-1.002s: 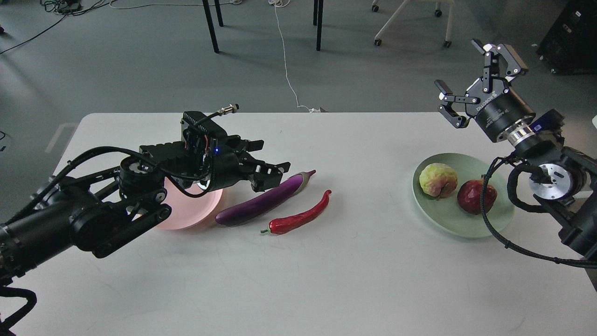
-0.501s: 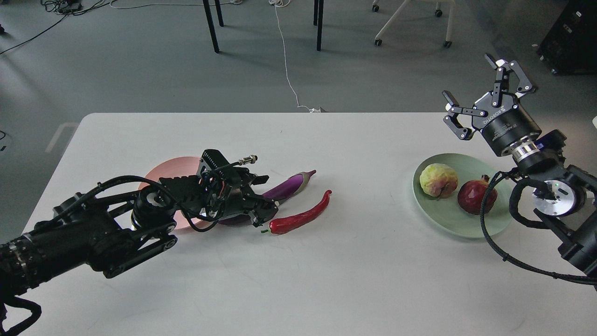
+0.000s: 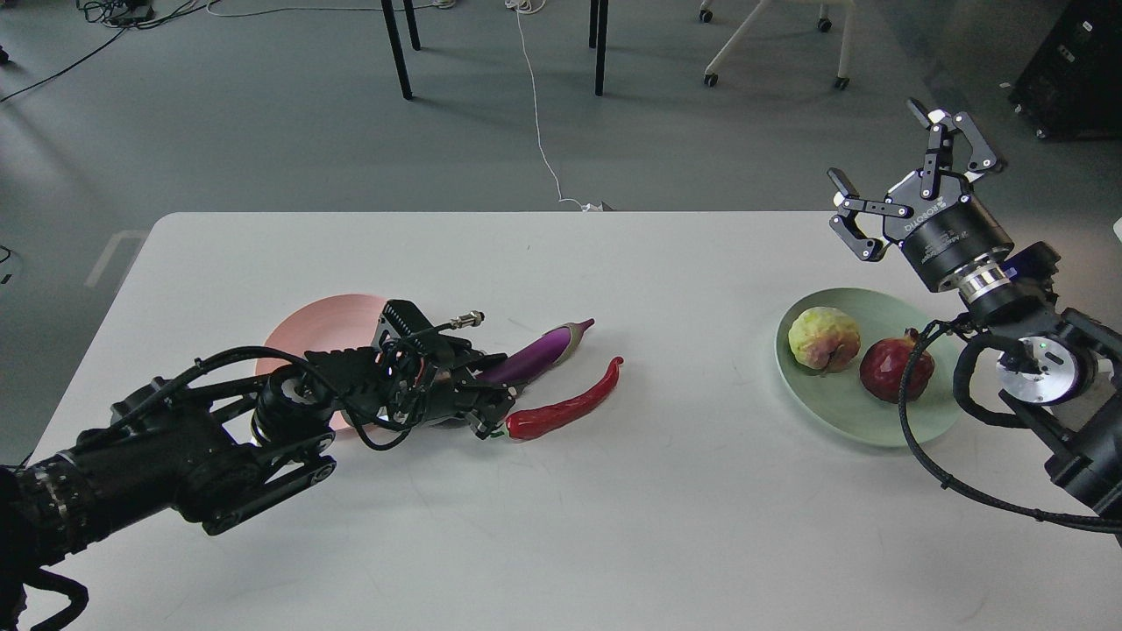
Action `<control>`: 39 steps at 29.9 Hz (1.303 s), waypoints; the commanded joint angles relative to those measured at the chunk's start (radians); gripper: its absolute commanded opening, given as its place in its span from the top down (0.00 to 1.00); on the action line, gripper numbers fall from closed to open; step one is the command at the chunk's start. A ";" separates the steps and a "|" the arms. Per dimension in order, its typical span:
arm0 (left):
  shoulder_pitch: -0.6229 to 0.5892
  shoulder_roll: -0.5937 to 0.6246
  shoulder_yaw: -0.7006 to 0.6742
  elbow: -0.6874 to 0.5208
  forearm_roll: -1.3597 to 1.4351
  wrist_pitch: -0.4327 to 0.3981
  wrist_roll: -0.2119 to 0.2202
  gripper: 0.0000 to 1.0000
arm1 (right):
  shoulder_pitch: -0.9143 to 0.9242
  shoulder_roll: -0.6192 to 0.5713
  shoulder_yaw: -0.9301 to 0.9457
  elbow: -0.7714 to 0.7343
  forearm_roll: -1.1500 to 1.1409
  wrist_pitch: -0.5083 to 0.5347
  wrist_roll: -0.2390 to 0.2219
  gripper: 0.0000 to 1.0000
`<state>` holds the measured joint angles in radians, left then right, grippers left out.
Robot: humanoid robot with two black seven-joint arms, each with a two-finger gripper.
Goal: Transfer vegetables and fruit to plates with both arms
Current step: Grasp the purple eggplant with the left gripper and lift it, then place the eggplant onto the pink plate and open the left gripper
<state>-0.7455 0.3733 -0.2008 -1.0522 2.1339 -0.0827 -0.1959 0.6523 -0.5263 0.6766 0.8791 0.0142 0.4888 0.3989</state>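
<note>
Two fruits on green plate (image 3: 841, 412); pink plate (image 3: 320, 324) bare; right gripper (image 3: 907, 180) spread; left gripper (image 3: 478, 399) unclear.

— What do we have behind the table (image 3: 614, 491)?

— We see a grey floor (image 3: 263, 131), evenly lit, with a soft sheen. Two pairs of black legs (image 3: 396, 48) stand on it near the top, and a white chair base (image 3: 771, 39) on castors sits further right.

— Any cables?

— We count a white cable (image 3: 539, 131) running down the floor toward the table's far edge, and black cables (image 3: 114, 13) tangled at top left. A dark cabinet (image 3: 1082, 66) fills the top right corner.

— And the table itself?

— We find it white, matte, with rounded corners.
</note>
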 commanded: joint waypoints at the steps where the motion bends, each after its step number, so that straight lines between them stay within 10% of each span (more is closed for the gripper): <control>1: 0.000 0.013 -0.031 -0.037 -0.018 0.001 0.010 0.91 | 0.006 0.000 -0.002 -0.002 0.000 0.000 0.000 0.01; 9: -0.034 0.228 -0.131 -0.275 -0.184 -0.022 0.018 0.90 | 0.023 -0.001 -0.011 -0.006 -0.003 0.000 0.000 0.01; 19: 0.041 0.443 -0.114 -0.189 -0.193 -0.014 0.010 0.87 | 0.035 0.020 -0.020 -0.011 -0.007 0.000 0.000 0.01; 24: 0.103 0.426 -0.114 -0.114 -0.192 0.006 0.016 0.49 | 0.033 0.020 -0.020 -0.009 -0.007 0.000 0.000 0.01; 39: 0.023 0.381 -0.132 -0.173 -0.190 0.012 0.015 0.22 | -0.013 -0.026 0.003 -0.002 0.000 0.000 0.001 0.01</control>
<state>-0.6669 0.7606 -0.3315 -1.1897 1.9434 -0.0705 -0.1814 0.6600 -0.5428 0.6641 0.8771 0.0071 0.4887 0.3989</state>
